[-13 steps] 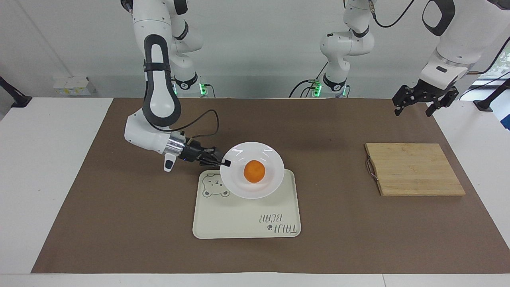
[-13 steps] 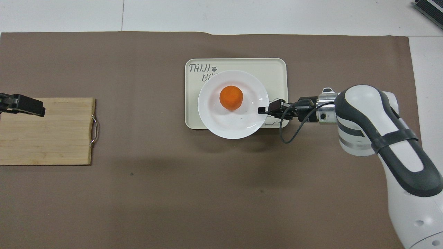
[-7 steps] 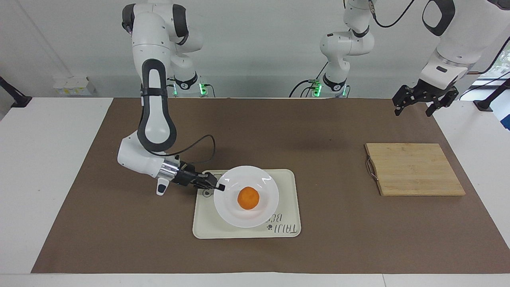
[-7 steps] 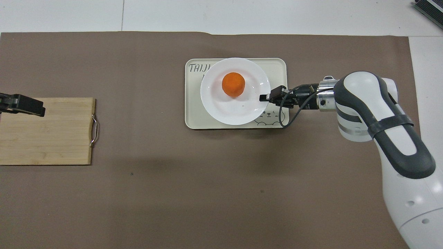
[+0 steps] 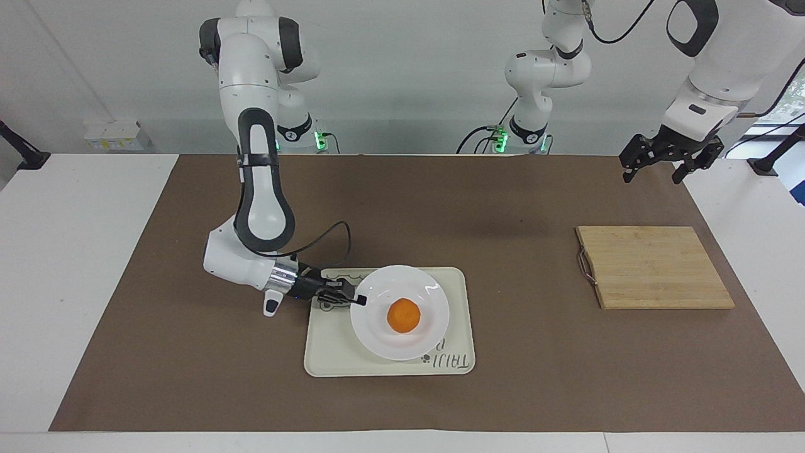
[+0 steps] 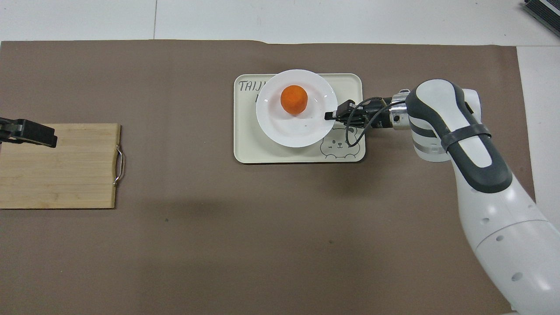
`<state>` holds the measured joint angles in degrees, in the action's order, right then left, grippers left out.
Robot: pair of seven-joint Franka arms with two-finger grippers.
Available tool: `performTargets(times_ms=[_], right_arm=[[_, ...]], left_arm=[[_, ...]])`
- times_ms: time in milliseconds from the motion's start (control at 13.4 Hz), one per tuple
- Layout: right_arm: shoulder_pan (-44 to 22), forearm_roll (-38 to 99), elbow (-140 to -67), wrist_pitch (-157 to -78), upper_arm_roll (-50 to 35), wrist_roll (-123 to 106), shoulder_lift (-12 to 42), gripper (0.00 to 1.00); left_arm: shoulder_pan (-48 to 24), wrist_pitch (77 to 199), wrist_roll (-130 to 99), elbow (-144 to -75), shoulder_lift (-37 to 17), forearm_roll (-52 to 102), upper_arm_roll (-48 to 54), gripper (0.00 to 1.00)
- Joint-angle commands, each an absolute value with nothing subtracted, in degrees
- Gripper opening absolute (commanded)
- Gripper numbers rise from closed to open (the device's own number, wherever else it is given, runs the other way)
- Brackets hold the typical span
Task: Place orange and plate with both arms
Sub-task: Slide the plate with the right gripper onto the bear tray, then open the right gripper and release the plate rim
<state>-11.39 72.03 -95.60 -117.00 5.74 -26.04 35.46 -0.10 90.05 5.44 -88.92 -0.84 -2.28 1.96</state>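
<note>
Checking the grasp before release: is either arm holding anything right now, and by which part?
The right gripper grips the white plate by its rim, at the edge toward the right arm's end; the orange rides on it. The left gripper holds nothing.

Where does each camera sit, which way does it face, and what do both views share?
Facing view: high across the table, looking at the robots; both bases show, right gripper on the plate, left gripper waiting above the table's edge.
Overhead view: above the robots' end, looking steeply down; right arm, left gripper's tip.
Shared: plate, orange, tray, board, half a turn apart.
</note>
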Motion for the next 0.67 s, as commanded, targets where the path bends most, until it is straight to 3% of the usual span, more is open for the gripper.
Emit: performTargets(times_ms=[0, 447, 522, 596], right_arm=[[-10.55, 71.37, -97.73, -116.1, 5.54, -28.04, 34.54, 0.0], [-8.97, 68.38, -98.0, -115.14, 5.62, -28.48, 34.37, 0.0], [-8.96, 68.29, -98.0, -115.22, 5.63, -28.3, 34.37, 0.17], [-9.23, 67.68, -98.0, -115.49, 5.71, -28.3, 34.37, 0.78]], left_arm=[[0.53, 89.65, 5.71, -88.95, -0.44, -1.85, 2.29, 1.0], [0.53, 89.65, 5.71, -88.95, -0.44, -1.85, 2.29, 1.0], [0.53, 89.65, 5.71, -88.95, -0.44, -1.85, 2.29, 1.0], [0.44, 89.65, 5.71, -88.95, -0.44, -1.85, 2.29, 1.0]])
